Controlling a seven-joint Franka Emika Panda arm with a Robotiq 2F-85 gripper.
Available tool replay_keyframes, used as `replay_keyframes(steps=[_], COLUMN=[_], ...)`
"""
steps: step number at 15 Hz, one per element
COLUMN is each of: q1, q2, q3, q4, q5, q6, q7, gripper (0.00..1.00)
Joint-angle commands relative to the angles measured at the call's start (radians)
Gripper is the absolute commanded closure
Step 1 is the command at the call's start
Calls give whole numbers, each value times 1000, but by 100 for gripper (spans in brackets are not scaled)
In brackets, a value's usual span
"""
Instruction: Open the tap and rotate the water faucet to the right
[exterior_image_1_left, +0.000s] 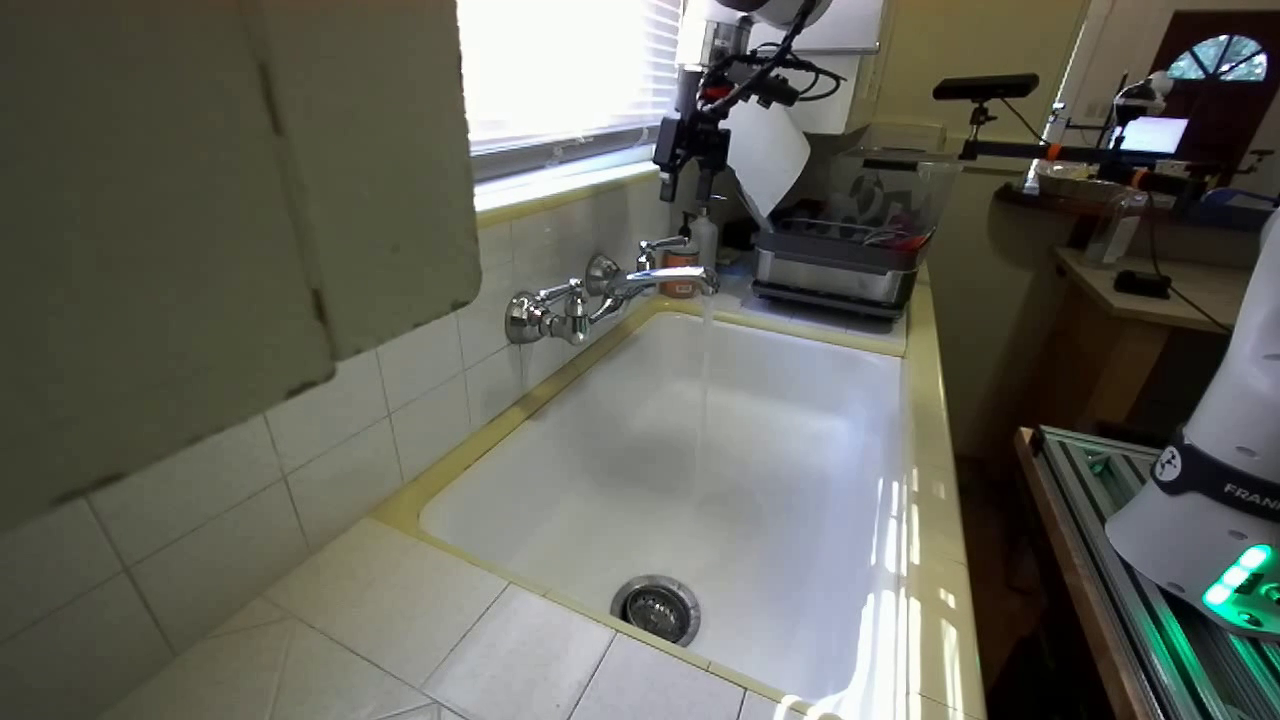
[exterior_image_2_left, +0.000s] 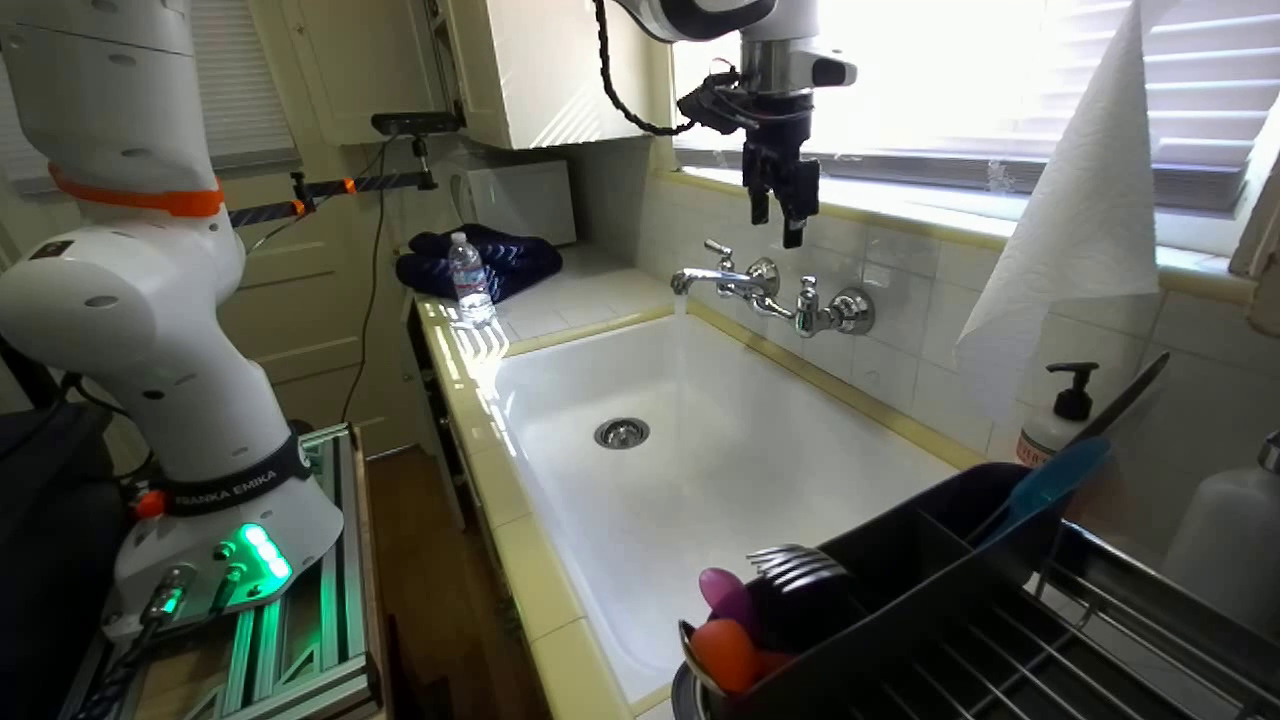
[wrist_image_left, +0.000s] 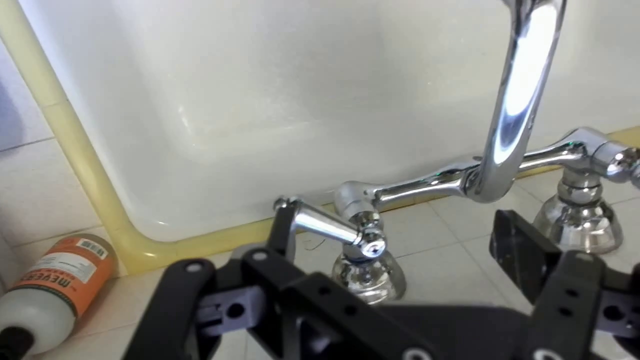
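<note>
The water faucet is a chrome spout (exterior_image_1_left: 660, 275) (exterior_image_2_left: 720, 278) (wrist_image_left: 525, 95) reaching out from the wall over the white basin (exterior_image_1_left: 560, 490). Water runs from its tip in both exterior views. Two chrome valve handles flank it: one near the bottles (exterior_image_1_left: 660, 243) (exterior_image_2_left: 807, 292) (wrist_image_left: 325, 225), one on the far side from them (exterior_image_1_left: 560, 293) (exterior_image_2_left: 718, 249). I cannot make out a reddish mark, so I cannot tell which is the tap. My gripper (exterior_image_1_left: 688, 188) (exterior_image_2_left: 777, 225) (wrist_image_left: 397, 232) is open and empty, pointing down above the fixture. A finger overlaps the bottle-side handle's end in the wrist view.
An orange-labelled soap bottle (wrist_image_left: 70, 277) stands at the basin's corner. A dish rack (exterior_image_1_left: 840, 270) (exterior_image_2_left: 900, 590) with utensils stands beside the basin. A paper towel (exterior_image_2_left: 1070, 220) hangs near the window. The window sill (exterior_image_2_left: 860, 205) runs above the fixture. A water bottle (exterior_image_2_left: 470, 280) stands on the counter.
</note>
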Motion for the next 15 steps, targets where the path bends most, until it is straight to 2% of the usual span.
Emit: replay_keyframes(steps=[1,9,15], q1=[32,75,80], q2=[-21,27,73], q3=[24,49,51], q4=[-45,-40,-40], q5=[10,-34,-77], q6=[-42,-162,-197], q7=[-70,-137,-179], gripper=[0,0,0])
